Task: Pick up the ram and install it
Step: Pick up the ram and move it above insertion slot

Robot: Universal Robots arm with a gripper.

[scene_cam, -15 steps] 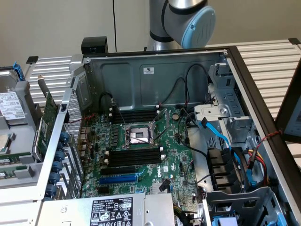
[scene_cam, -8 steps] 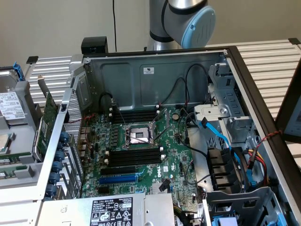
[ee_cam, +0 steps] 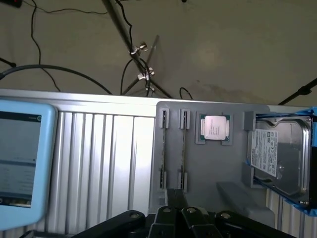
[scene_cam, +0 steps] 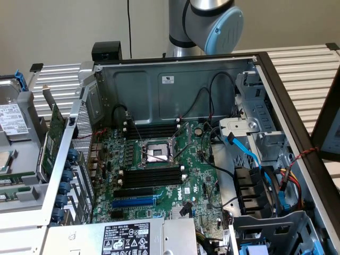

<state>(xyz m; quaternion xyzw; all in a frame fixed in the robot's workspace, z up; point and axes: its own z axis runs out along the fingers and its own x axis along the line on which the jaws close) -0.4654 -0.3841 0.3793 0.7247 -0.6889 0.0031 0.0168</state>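
Note:
Two thin ram sticks stand on edge in holders on a grey tray (ee_cam: 208, 168), one (ee_cam: 163, 148) beside the other (ee_cam: 183, 148). My gripper (ee_cam: 182, 214) shows as black parts hovering over the tray's near edge, close to the sticks and touching neither. In the exterior view the open computer case holds a green motherboard (scene_cam: 159, 175). Empty black memory slots (scene_cam: 151, 175) lie on one side of its CPU socket (scene_cam: 155, 153), and more slots (scene_cam: 151, 130) on the other. The arm's joint (scene_cam: 204, 24) rises behind the case.
On the tray a CPU (ee_cam: 214, 128) lies next to the sticks, and a hard drive (ee_cam: 277, 158) sits in a blue frame. A light-blue tablet (ee_cam: 22, 158) rests on the ribbed metal table. A green expansion card (scene_cam: 53, 133) leans at the case's left wall. Cables cross the case.

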